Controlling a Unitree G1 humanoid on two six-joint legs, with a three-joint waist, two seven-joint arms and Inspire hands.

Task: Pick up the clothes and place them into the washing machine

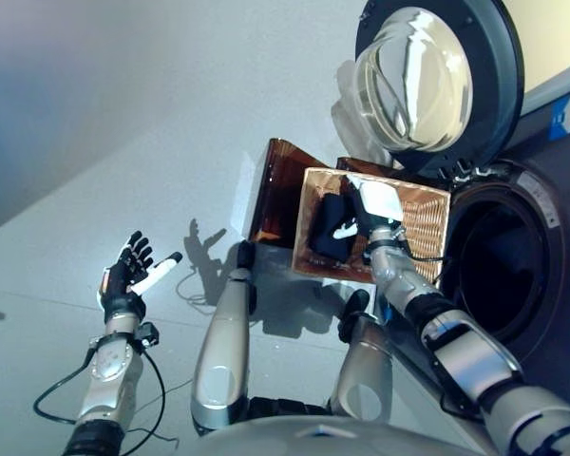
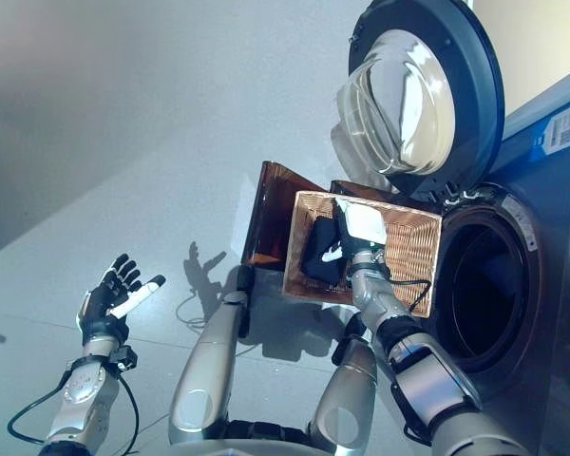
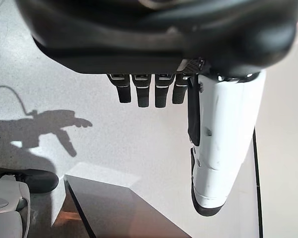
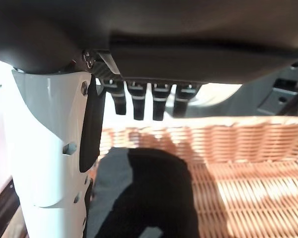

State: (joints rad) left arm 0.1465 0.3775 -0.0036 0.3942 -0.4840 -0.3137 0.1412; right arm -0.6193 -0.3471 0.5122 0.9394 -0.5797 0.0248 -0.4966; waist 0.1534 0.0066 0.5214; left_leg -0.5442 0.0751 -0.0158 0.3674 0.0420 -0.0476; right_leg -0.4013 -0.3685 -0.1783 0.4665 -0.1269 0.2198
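Dark clothes in basket beneath right hand

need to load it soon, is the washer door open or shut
Open. The round glass door is swung up and away from the washer, and the dark drum opening shows uncovered beside the basket.

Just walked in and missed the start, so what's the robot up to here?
It is doing laundry. Its right hand hangs open over a wicker basket that holds a dark garment, not yet gripping it. The washing machine stands beside the basket with its door swung open. The left hand is idle, open, out to the side above the floor.
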